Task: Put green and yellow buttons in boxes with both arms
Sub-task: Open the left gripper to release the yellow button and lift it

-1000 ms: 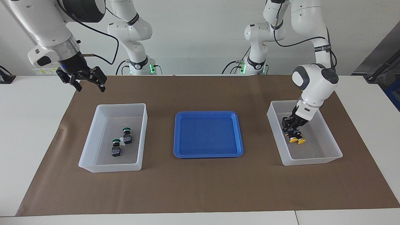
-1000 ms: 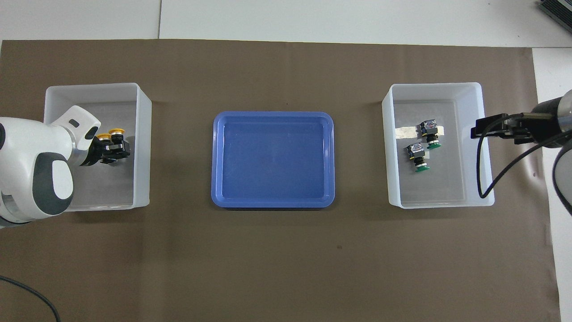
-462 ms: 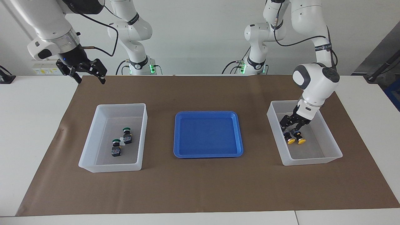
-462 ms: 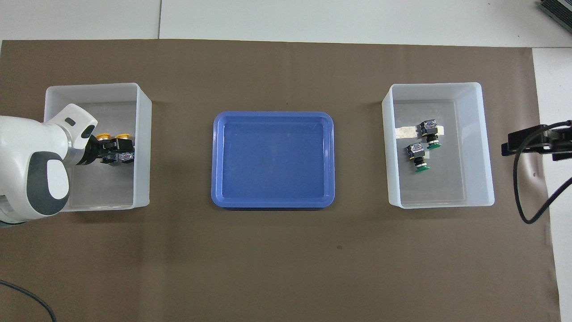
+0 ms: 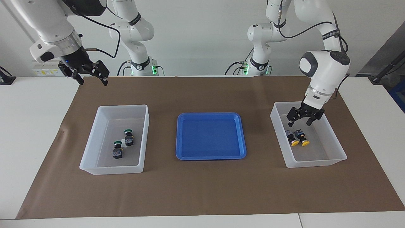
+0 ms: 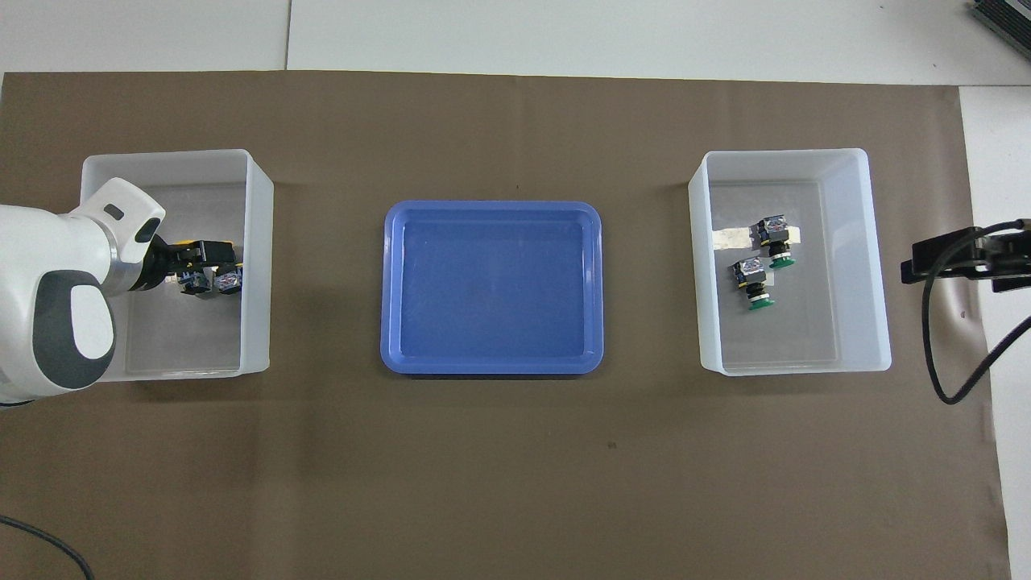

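Two yellow buttons [image 5: 299, 142] lie side by side in the box [image 5: 332, 133] at the left arm's end of the table. My left gripper [image 5: 300, 122] hangs open and empty just above them; in the overhead view this gripper [image 6: 205, 266] partly covers the yellow buttons [image 6: 221, 281] in their box [image 6: 256, 266]. Two green buttons [image 5: 128, 136] [image 5: 117, 150] lie in the other box [image 5: 95, 126], also seen from overhead [image 6: 773, 238] [image 6: 753, 283] [image 6: 874, 266]. My right gripper [image 5: 91, 79] is open and empty, raised over the mat's edge beside that box, and shows in the overhead view [image 6: 938, 256].
A shallow blue tray [image 5: 210, 148] [image 6: 491, 354] sits empty in the middle of the brown mat between the two boxes. A strip of white tape [image 6: 731, 238] lies in the box with the green buttons.
My left gripper opened, left the yellow button in the box and rose above it. My right gripper moved only slightly away from the box with the green buttons.
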Controlling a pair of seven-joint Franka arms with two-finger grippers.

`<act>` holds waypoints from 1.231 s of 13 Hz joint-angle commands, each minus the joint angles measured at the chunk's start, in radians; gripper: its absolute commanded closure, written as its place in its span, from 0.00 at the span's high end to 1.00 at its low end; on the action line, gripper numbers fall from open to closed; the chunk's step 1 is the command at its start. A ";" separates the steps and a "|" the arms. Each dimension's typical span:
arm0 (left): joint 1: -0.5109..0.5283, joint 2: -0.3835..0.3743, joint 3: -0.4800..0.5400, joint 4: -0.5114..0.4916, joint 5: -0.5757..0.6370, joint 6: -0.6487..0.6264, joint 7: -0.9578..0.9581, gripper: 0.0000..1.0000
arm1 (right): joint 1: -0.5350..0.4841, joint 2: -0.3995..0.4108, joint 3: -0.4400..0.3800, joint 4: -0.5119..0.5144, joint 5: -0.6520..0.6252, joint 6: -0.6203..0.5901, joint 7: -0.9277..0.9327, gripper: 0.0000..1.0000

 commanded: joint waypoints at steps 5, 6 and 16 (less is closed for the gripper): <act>-0.062 -0.021 -0.001 0.306 0.112 -0.383 0.025 1.00 | -0.008 -0.030 0.009 -0.030 -0.008 -0.004 -0.030 1.00; -0.064 0.014 -0.001 0.406 0.112 -0.458 0.026 1.00 | -0.010 -0.031 0.009 -0.030 -0.008 -0.003 -0.036 1.00; -0.031 0.019 0.015 0.519 0.069 -0.739 0.073 1.00 | 0.051 -0.027 -0.060 -0.028 -0.014 0.008 -0.040 1.00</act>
